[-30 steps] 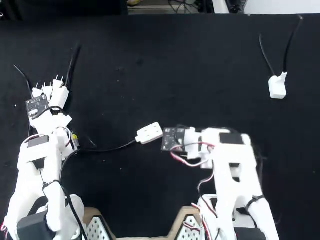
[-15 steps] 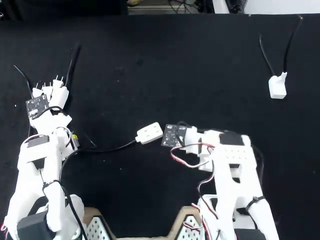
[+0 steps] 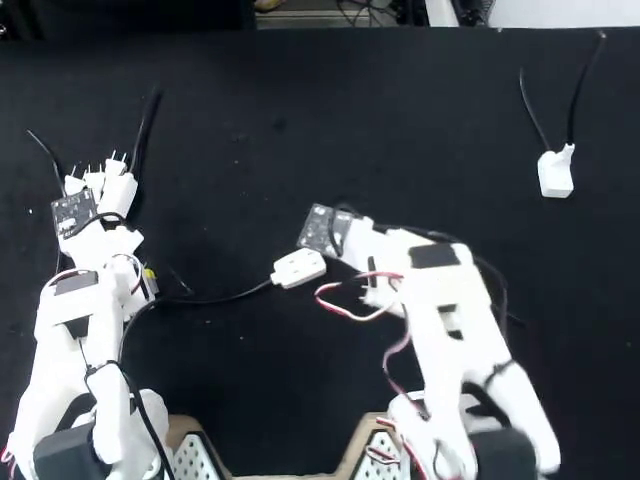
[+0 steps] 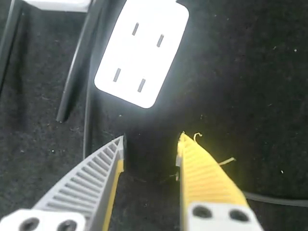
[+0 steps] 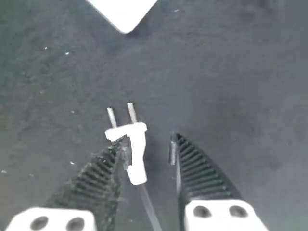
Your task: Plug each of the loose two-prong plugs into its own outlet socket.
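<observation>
A white two-prong plug [image 5: 132, 147] lies on the black cloth between the fingers of my right gripper [image 5: 146, 140], close against one dark finger [image 5: 103, 173], with a thin cord trailing back from it. That gripper is open. A corner of the white socket block [image 5: 122, 9] lies just beyond the prongs. From above, my right gripper [image 3: 322, 232] hangs just right of this block [image 3: 298, 267] at mid-table. My left gripper [image 4: 151, 142] is open and holds nothing, a short way from a white outlet block [image 4: 139, 53] with two pairs of slots.
At the left, white pieces with prongs [image 3: 100, 178] and black cords cluster by my left gripper [image 3: 88, 210]. A black cord [image 3: 210, 297] runs from the middle block toward the left arm. A white adapter [image 3: 555, 172] with a black cord lies far right.
My right arm has swung left and away from the table's front; its gripper came closer to the middle socket block, still on its right. The left arm has kept still.
</observation>
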You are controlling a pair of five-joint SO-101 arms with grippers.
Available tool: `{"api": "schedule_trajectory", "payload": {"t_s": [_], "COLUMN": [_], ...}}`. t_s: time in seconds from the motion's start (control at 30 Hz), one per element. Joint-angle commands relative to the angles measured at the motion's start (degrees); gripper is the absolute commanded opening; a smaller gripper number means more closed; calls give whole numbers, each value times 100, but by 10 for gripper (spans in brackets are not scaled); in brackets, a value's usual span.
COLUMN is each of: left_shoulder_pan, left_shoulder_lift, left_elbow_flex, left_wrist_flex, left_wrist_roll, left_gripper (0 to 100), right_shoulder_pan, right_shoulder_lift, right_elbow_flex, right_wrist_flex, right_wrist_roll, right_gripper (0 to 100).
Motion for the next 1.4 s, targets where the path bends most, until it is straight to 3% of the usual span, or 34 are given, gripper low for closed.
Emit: {"api": "schedule_trajectory", "payload": {"t_s": [0.0,0.23,0.43,0.67,0.83,1.37], "left_shoulder_pan": [75,75,75,75,75,75], "left_shoulder_lift": [-158,-158,-158,-158,-158,-158], "left_elbow_flex": [-31,-31,-31,-31,-31,-31], "left_wrist_flex": [-62,-62,-62,-62,-62,-62], "left_wrist_roll": [-26,-26,-26,-26,-26,-26], "left_gripper": [184,184,184,184,184,184], "right_shoulder_pan": [88,105,316,360,229,141], "right_shoulder_lift": [646,1059,1086,989,1385,1991], "right_elbow_flex": [-690,-1007,-1033,-1393,-1376,-1156], "right_wrist_flex": [-79,862,923,1169,607,1125], "right_wrist_roll": [-88,677,1187,1020,527,835], "right_gripper": [121,121,123,121,121,120]}}
